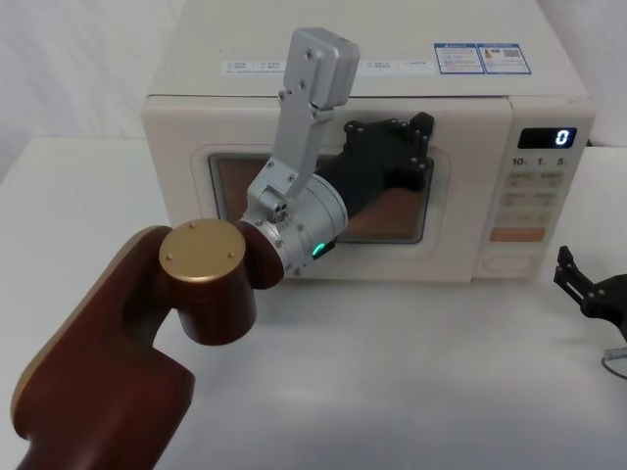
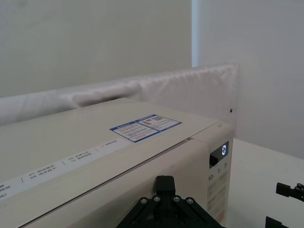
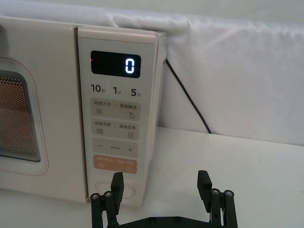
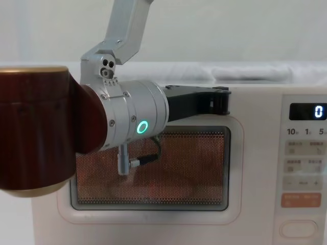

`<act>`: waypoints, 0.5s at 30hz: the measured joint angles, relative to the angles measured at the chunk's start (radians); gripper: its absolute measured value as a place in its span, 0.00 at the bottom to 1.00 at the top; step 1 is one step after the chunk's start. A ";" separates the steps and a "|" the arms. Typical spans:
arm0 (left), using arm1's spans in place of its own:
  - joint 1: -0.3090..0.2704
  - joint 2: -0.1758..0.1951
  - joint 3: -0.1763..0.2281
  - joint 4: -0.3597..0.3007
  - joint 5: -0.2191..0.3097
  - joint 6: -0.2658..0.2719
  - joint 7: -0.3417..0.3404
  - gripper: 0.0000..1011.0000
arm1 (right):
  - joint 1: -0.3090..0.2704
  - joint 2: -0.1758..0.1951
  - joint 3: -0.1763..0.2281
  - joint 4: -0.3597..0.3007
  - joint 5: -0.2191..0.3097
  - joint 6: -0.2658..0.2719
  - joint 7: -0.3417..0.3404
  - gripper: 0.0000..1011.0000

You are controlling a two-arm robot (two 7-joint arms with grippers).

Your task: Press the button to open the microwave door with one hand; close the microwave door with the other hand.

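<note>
1. Risk first: our left gripper [image 1: 416, 137] sits against the upper part of the microwave door [image 4: 235, 168], which looks flush with the microwave [image 1: 255, 59] body. If we push on here, we judge the whole oven could slide back on the table [image 1: 411, 392], since nothing braces it.
2. A second risk is a misread latch. From the head view the seam beside the control panel looks shut, though we cannot be sure the catch has fully seated; drawing the arm away carelessly could snag the door's edge.
3. Our right gripper [image 3: 161, 192] hangs low in front of the panel's bottom corner, near the button [image 3: 115, 189] but not touching it. A stray forward drift would press that button and pop the door open again.
4. Left hand: it holds nothing. How far its fingers are spread we cannot tell.
5. Right hand: fingers wide apart and empty, both tips pointing toward the panel below the display [image 3: 116, 64], which reads "0".
</note>
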 joint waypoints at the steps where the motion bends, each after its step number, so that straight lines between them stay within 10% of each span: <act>1: 0.000 -0.004 -0.004 0.002 0.003 0.001 0.000 0.00 | 0.000 0.000 0.000 0.000 0.000 0.000 0.000 0.99; 15: 0.016 -0.018 -0.031 -0.008 0.005 0.008 -0.027 0.00 | 0.000 0.000 0.000 0.000 0.000 0.000 0.000 0.99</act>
